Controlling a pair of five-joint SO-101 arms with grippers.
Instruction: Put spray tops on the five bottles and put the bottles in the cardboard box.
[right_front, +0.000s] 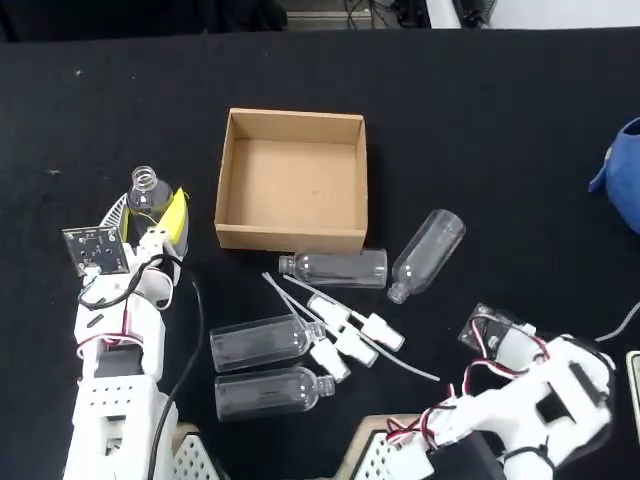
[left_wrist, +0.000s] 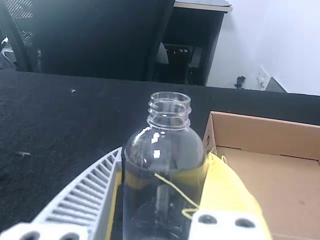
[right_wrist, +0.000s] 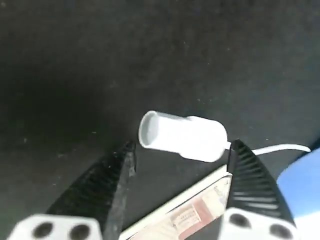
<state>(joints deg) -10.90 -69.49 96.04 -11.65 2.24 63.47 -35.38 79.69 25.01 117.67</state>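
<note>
High: left gripper (right_front: 150, 205) is clamped on one bottle (right_front: 146, 183), which stands upright with a bare neck, just beside the left wall of the cardboard box (right_front: 292, 122). Four other bottles (right_front: 335, 268) lie on their sides on the black table (right_front: 480, 110) on the robot's side of the box, uncapped. Loose spray tops (right_front: 345, 325) sit in a pile among them, tubes crossing. Right arm (right_front: 530, 390) sits low at the table's near right corner.

Left wrist: the bottle's shoulders touch both the white finger (left_wrist: 80, 210) and the yellow finger (left_wrist: 225, 195). Threaded neck uncapped. Box corner is just beside it.

Right wrist: right gripper (right_wrist: 182, 145) has jaws spread wide, gripping nothing. A single white spray top (right_wrist: 180, 135) lies on its side on the cloth between the tips, touching neither. A printed card (right_wrist: 195, 212) and a blue object (right_wrist: 300, 185) are near the fingers.
</note>
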